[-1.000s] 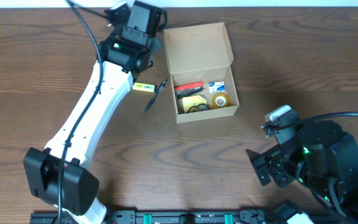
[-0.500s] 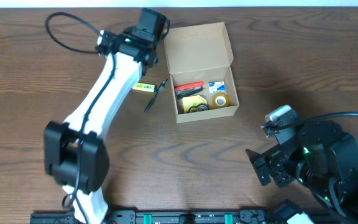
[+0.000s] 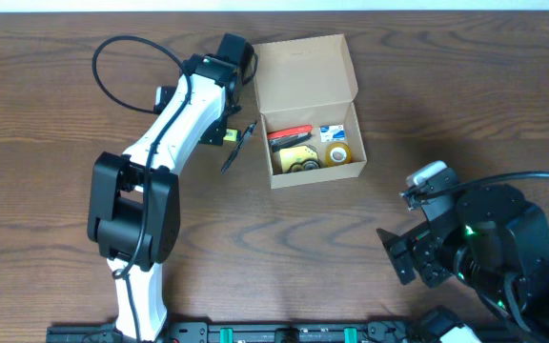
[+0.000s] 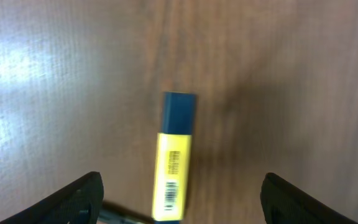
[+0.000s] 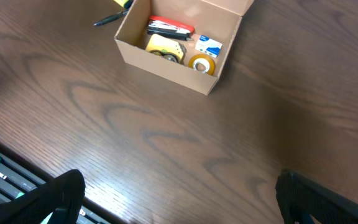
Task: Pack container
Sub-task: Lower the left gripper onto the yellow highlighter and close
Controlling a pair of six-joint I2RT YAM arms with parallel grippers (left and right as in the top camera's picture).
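The container (image 3: 303,69) is a small rectangular box of plain tan cardboard, unprinted, with its hinged flap lid thrown back so that the pale inside of the flap faces up. It stands on the dark wood-grain counter (image 3: 446,114). Seen from the right claw (image 5: 176,186), it sits well ahead and a little toward the left finger, with its nearest wall (image 5: 166,65) turned to that claw and the flap rising on the side farthest from it. Inside, along the wall far from the right claw, lies a red and black item (image 5: 171,26). Nearer that claw sit a yellow item (image 5: 162,46), a roll of tape (image 5: 202,63) and a small blue and white packet (image 5: 209,45), all packed close together. The right claw's jaws stand wide apart with only bare counter between them. The left claw (image 4: 180,186) also has its jaws apart and grips nothing. A yellow highlighter (image 4: 173,168) lies flat on the counter in the gap between its fingers, touching neither, its blue cap (image 4: 179,112) pointing away from the claw. From above, the left arm's wrist end is just beside the container's flap. A black pen (image 3: 238,148) rests on the counter just outside the box wall on the left arm's side.
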